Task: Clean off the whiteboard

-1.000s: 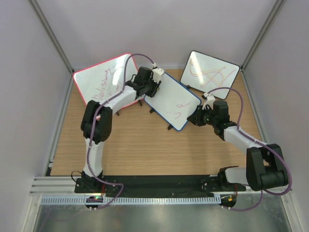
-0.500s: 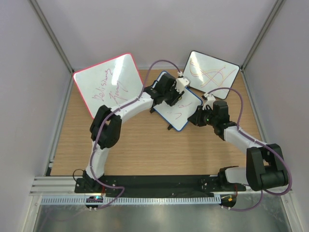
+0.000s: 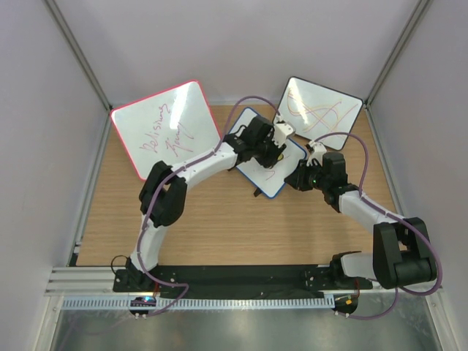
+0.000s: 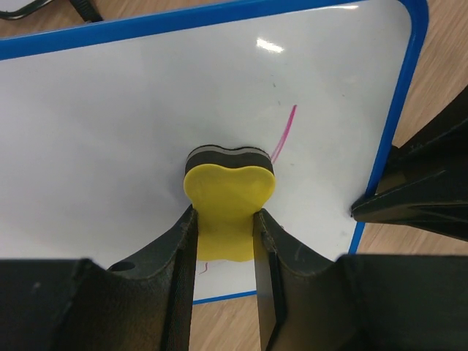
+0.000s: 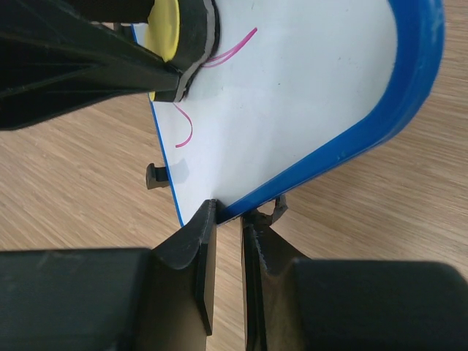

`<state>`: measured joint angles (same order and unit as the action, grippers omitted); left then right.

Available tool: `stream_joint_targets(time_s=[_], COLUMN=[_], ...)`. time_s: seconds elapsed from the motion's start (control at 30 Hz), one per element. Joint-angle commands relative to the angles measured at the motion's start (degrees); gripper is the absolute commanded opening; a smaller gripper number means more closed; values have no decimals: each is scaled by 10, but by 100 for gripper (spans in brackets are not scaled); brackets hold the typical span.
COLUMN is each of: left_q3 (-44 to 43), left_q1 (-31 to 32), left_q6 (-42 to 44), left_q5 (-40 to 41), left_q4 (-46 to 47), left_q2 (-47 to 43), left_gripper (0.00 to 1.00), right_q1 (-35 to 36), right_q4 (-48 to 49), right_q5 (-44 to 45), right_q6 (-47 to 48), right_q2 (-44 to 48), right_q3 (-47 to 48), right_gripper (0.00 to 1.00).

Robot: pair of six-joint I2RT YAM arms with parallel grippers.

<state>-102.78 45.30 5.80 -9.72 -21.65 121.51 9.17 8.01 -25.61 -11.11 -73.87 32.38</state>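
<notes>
Three boards stand on the table (image 3: pixel 205 219): the whiteboard (image 3: pixel 270 181) at centre, a pink-framed board (image 3: pixel 167 135) at 10 o'clock, a black-framed board (image 3: pixel 320 110) at 1 o'clock. One yellow eraser (image 4: pixel 228 186), clamped in the left gripper (image 4: pixel 225 219), presses on the whiteboard; that arm hides its upper half. The right gripper (image 5: pixel 228 212), nearly closed, pinches the blue frame at 4 o'clock; two red strokes (image 5: pixel 230 47) show
</notes>
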Motion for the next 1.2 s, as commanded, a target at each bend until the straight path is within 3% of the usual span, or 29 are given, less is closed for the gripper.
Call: stream_joint_targets(time_s=[0.0, 0.27, 0.6, 0.8, 1.17], left_q3=[-46, -135, -123, -139, -12], left_q1=[-28, 6, 57, 51, -13], left_q6=[-14, -28, -55, -47, 1], left_q5=[30, 14, -24, 7, 76], left_q4=[-21, -66, -84, -87, -52], left_q2=[23, 56, 60, 68, 25], left_gripper=[0, 0, 0, 0, 0], right_q1=[18, 19, 20, 20, 22], right_q4=[-6, -6, -2, -5, 0], right_q5=[-17, -16, -21, -22, -23], right_q6=[41, 41, 42, 41, 40], right_q2=[7, 8, 7, 8, 7], right_q3=[8, 5, 6, 7, 7], right_gripper=[1, 1, 1, 1, 1])
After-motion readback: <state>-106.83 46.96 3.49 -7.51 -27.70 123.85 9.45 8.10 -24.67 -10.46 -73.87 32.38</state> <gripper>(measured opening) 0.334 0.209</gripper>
